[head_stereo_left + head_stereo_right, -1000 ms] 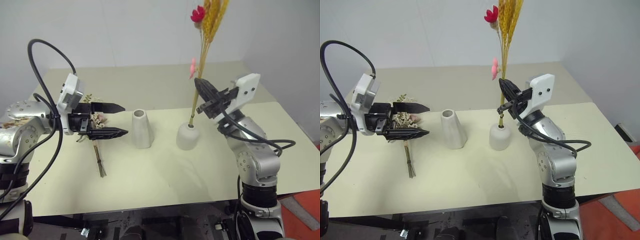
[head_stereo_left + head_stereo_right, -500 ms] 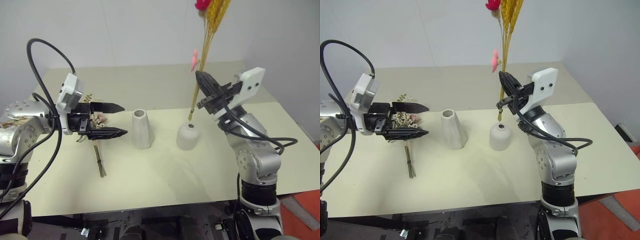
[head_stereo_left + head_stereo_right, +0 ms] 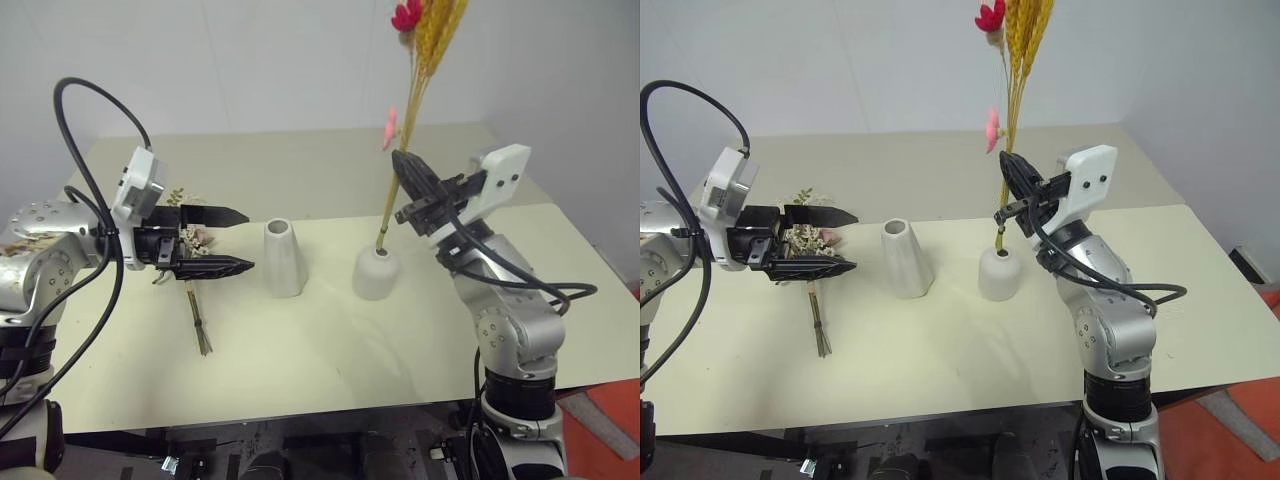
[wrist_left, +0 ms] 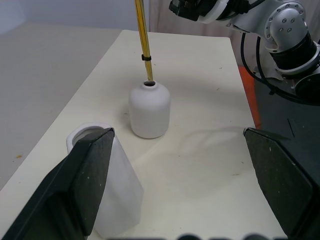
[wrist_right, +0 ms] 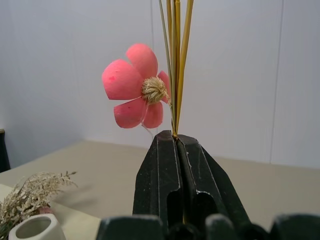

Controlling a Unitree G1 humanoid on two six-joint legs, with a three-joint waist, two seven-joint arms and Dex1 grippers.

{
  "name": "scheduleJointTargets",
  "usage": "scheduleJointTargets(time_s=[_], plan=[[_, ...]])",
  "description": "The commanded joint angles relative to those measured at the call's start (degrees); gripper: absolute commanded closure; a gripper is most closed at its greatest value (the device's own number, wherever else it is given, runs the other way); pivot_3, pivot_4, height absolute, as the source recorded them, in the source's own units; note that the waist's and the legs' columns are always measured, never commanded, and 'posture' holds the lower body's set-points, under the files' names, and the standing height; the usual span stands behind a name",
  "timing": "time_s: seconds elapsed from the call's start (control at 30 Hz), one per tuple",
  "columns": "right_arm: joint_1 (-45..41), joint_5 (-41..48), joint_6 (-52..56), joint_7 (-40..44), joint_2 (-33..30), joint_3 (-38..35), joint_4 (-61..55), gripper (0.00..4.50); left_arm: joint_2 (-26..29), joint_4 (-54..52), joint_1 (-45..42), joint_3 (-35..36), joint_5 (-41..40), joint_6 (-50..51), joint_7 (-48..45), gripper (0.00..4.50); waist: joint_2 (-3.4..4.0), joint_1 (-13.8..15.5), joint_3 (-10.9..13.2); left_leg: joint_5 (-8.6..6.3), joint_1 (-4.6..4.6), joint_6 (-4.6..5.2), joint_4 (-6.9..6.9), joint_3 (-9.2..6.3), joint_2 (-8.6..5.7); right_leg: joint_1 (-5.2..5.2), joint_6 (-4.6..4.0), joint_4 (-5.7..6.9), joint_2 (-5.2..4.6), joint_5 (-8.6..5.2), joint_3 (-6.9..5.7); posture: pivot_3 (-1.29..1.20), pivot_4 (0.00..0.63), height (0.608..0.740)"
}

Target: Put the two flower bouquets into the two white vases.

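White vases (image 3: 283, 258) (image 3: 376, 273), two; bouquets (image 3: 405, 120) (image 3: 192, 290), two

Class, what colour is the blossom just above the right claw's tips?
Pink blossom, seen best in the right wrist view.

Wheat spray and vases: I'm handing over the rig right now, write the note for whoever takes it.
Right gripper: shut on the wheat spray, stem tips at the mouth of the short round vase, not released.
Left gripper: open, holding nothing, above the bushy bouquet lying on the table.
Tall cone vase: empty.
Left to do: seat and release the spray, then pick up the bushy bouquet and put it in the cone vase.
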Motion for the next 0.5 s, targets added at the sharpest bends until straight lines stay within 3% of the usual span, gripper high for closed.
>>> scheduleJointTargets(time_s=[0.03, 0.5], plan=[[0.1, 0.3, -0.8, 0.2, -0.2, -0.9, -1.1, 4.48, 1.2, -1.1, 0.2, 2.0, -0.1, -0.2, -0.1, 0.0, 0.0, 0.0, 0.0, 0.0, 0.0, 0.0, 0.0, 0.0, 0.0, 0.0, 0.0, 0.0, 0.0, 0.0, 0.0, 0.0, 0.15, 0.74], [-1.0, -0.5, -2.4, 0.7, -0.6, -1.2, 1.3, 4.48, 1.1, -1.3, 0.2, 2.3, -0.3, -0.6, 0.4, 0.0, 0.0, 0.0, 0.0, 0.0, 0.01, 0.0, 0.0, 0.0, 0.0, 0.01, 0.0, -0.01, 0.0, 0.0, 0.0, 0.0, 0.15, 0.74]])
